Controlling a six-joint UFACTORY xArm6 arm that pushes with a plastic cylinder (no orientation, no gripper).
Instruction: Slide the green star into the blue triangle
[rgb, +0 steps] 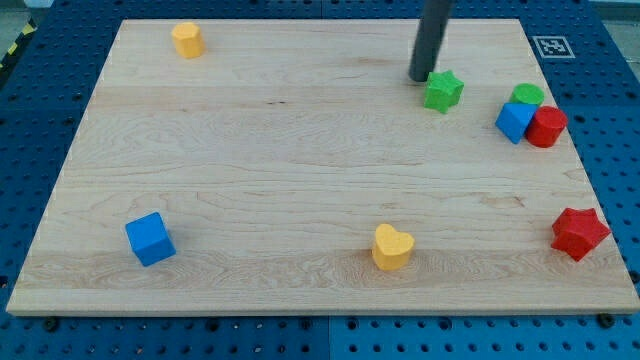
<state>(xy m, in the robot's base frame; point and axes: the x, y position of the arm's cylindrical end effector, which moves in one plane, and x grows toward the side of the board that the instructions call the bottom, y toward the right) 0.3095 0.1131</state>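
Note:
The green star lies on the wooden board at the view's upper right. My tip stands just to the star's upper left, touching or nearly touching it. The blue triangle lies to the right of the star and slightly lower, with a gap of bare board between them. It sits in a tight cluster with a green round block above it and a red round block at its right.
A red star lies at the lower right near the board's edge. A yellow heart is at the bottom centre. A blue cube is at the lower left. A yellow block is at the upper left.

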